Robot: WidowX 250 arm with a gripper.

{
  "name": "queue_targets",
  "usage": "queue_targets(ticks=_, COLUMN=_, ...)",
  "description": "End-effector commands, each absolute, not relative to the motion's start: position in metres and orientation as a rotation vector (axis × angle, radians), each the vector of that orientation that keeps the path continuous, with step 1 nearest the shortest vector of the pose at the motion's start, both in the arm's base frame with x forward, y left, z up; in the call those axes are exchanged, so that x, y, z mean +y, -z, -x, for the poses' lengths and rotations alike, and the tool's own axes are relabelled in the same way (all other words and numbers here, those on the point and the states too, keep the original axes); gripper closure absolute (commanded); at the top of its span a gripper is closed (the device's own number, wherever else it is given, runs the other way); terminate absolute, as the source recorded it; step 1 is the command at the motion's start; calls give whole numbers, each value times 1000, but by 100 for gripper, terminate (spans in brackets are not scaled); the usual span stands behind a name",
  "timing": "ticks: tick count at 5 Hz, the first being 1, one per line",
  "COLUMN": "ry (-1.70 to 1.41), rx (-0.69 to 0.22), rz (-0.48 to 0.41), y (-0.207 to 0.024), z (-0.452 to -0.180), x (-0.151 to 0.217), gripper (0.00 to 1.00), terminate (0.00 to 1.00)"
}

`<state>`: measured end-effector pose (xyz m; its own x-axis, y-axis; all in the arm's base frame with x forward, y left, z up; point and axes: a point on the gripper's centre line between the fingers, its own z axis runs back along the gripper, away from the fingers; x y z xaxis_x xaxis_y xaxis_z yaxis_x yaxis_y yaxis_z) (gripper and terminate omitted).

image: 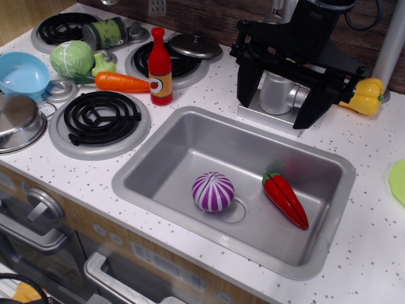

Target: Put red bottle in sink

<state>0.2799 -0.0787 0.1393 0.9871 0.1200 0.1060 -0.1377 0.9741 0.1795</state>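
Note:
The red bottle stands upright on the white countertop just behind the sink's far left corner, between two burners and beside a carrot. It has a red cap and an orange-yellow label. The sink is a silver rectangular basin in the middle of the view. My black gripper hangs open above the counter behind the sink's far right edge, well to the right of the bottle. Its two fingers straddle the silver metal faucet without holding it.
A purple onion and a red chili pepper lie in the sink. A carrot, cabbage, blue bowl, steel pot, can and pot lid are at the left. A yellow pepper lies at the right.

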Motion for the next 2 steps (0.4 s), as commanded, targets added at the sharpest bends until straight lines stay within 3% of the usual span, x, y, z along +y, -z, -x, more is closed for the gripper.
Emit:
queue_targets(ticks=1, ry=-130, rx=-95, rz=-188, y=-139, z=-280, x=-79, gripper=0, terminate=0)
queue_targets(ticks=2, ry=-122, rx=-123, rz=-197, y=-145, z=-293, x=-35, gripper=0, terminate=0)
